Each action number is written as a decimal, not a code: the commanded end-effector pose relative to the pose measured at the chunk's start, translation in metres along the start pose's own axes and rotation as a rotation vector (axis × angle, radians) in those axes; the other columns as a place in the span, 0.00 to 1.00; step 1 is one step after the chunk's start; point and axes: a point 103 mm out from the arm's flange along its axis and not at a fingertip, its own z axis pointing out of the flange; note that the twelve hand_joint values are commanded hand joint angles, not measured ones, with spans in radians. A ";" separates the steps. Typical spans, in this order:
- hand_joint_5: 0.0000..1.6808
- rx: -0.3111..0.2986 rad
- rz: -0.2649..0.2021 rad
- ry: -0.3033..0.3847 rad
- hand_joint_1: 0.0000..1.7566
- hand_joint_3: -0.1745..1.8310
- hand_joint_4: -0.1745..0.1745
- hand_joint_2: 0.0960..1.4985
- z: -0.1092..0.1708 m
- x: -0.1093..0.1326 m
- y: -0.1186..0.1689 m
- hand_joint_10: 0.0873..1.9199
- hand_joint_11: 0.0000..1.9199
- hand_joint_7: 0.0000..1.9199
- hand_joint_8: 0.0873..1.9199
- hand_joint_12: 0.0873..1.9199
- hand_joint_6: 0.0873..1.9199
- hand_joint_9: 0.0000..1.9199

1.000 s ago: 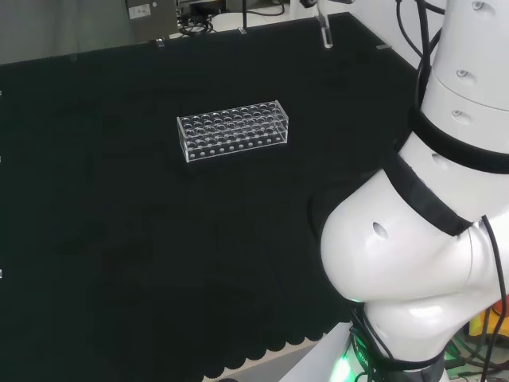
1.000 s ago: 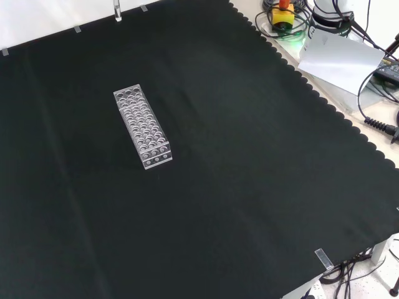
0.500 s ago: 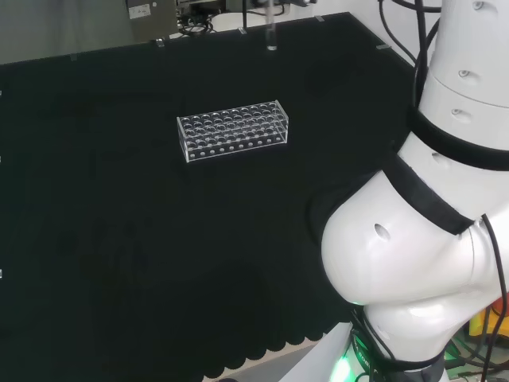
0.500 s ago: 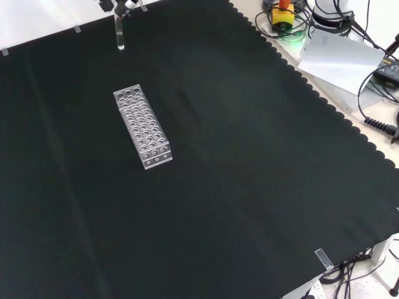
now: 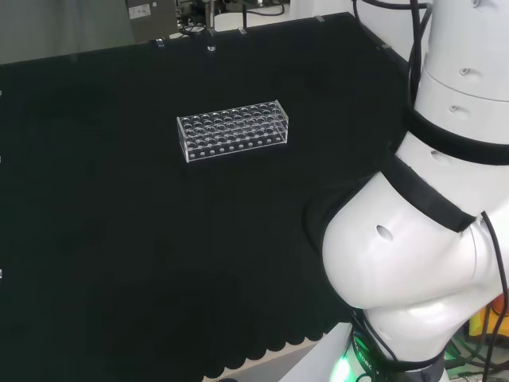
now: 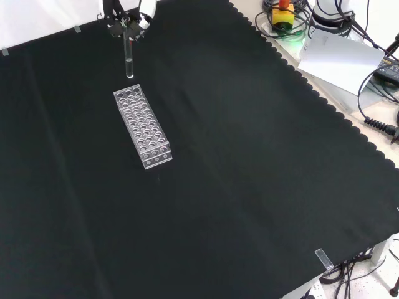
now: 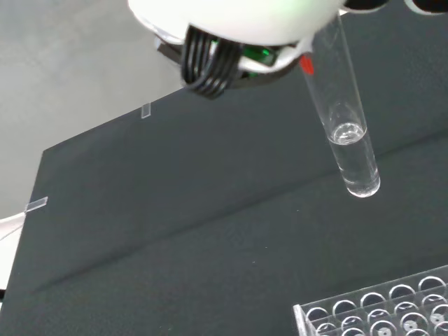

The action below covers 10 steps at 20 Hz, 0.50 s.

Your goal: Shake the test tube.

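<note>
A bit of clear liquid in the test tube [image 7: 348, 126] is only made out in the wrist view, while in the front view the tube is seen pinched upright in the hand [image 6: 128, 14], held just above the far end of the clear rack [image 6: 142, 126] on the counter [image 6: 249, 187].

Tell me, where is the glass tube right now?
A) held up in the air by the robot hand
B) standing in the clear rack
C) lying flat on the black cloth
A: in the front view the robot hand holds the test tube upright above the cloth, just beyond the rack, not in it.
</note>
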 end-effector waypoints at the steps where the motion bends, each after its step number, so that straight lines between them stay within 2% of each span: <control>1: 0.79 -0.001 0.023 -0.020 0.70 0.39 0.00 0.41 -0.002 -0.011 0.001 0.23 0.64 0.91 0.20 0.41 0.24 0.85; 6: 0.79 -0.009 0.107 -0.086 0.70 0.39 0.00 0.41 -0.007 -0.052 0.002 0.23 0.64 0.91 0.20 0.41 0.24 0.84; 8: 0.79 -0.015 0.164 -0.127 0.70 0.39 0.00 0.41 -0.012 -0.078 0.002 0.23 0.64 0.91 0.20 0.41 0.24 0.84; 10: 0.79 -0.018 0.244 -0.154 0.70 0.39 0.00 0.41 -0.017 -0.104 0.002 0.23 0.64 0.91 0.20 0.41 0.24 0.84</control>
